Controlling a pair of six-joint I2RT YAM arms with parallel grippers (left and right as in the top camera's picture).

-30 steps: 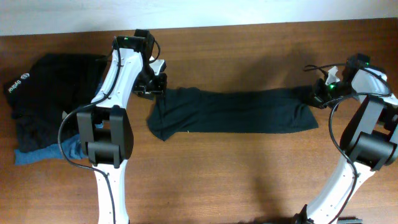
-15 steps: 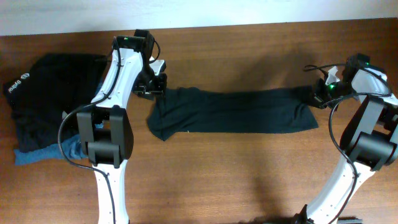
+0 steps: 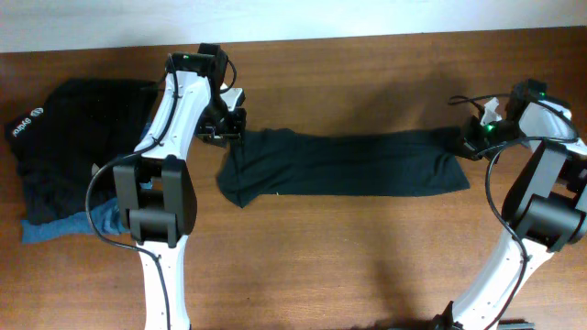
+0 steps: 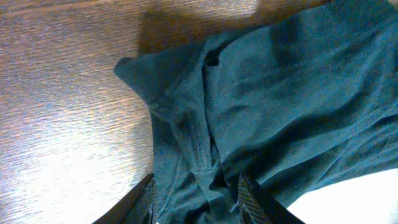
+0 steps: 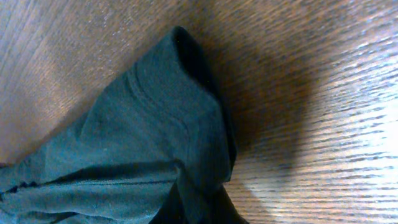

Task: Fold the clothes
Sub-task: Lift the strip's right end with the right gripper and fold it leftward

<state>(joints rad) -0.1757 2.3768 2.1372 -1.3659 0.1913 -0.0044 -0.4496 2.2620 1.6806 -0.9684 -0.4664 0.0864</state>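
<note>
Shirt first: dark and drawn out into one long narrow band, it lies on the table around the middle, and its long axis runs straight across from our left side to our right. That line is what counts here, because each end of the band finishes at an arm. At the left end we have the left gripper, jaws standing partway apart above the cloth with nothing between the fingers, so we read that as no hold on the shirt. At the far right end sits the right gripper, jaws pinched right down, and the wrist view shows a hemmed corner of the same shirt running into them, so we call that a hold. Only the right end taken, then, and the cloth between them resting on the wood with only slight wrinkles. Neither arm is nearer; each is at its own end, and the two are well apart along the band. We judge the next fold has to travel along that axis, one end carried over toward the other. Off to the left, beyond the left arm, waits the pile of other dark clothes with a blue piece underneath, so the left end lies closer to it.
</note>
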